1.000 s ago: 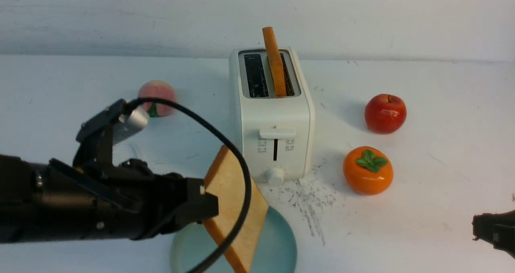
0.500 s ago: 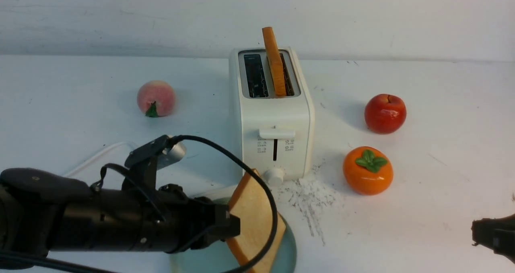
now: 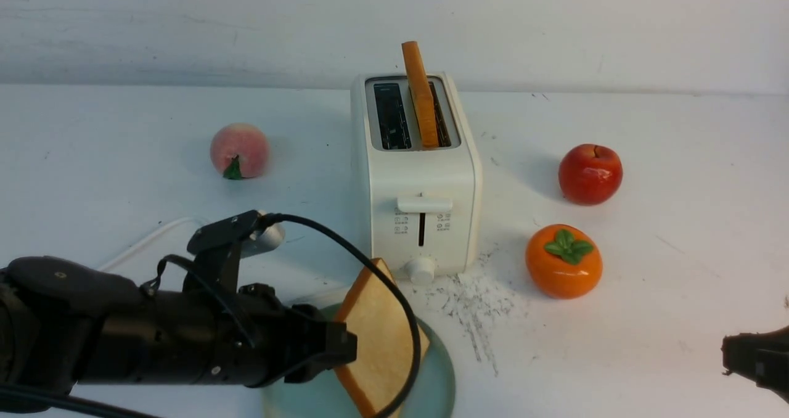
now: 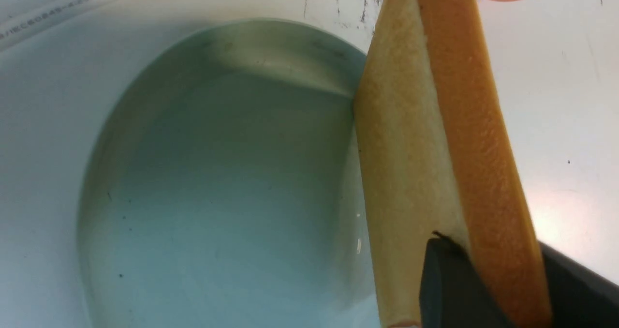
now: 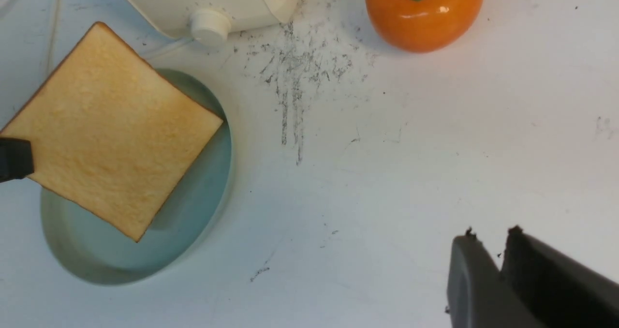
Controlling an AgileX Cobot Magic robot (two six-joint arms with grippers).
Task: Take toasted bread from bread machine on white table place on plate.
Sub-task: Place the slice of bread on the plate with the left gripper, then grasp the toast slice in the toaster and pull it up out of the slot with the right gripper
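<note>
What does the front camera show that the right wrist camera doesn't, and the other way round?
Front only: the second slice standing in the toaster's right slot, the peach and the apple. Right wrist only: the held slice's broad face nearly whole, and most of the plate's rim. Both: that slice tilted over the plate, the toaster's knob, the persimmon, the scuffed table and the right fingers.

Two slices of toasted bread (image 3: 377,338) (image 3: 420,94), one bread machine (image 3: 425,177), one plate (image 3: 434,375), three fruits (image 3: 239,150) (image 3: 590,174) (image 3: 563,261).
</note>
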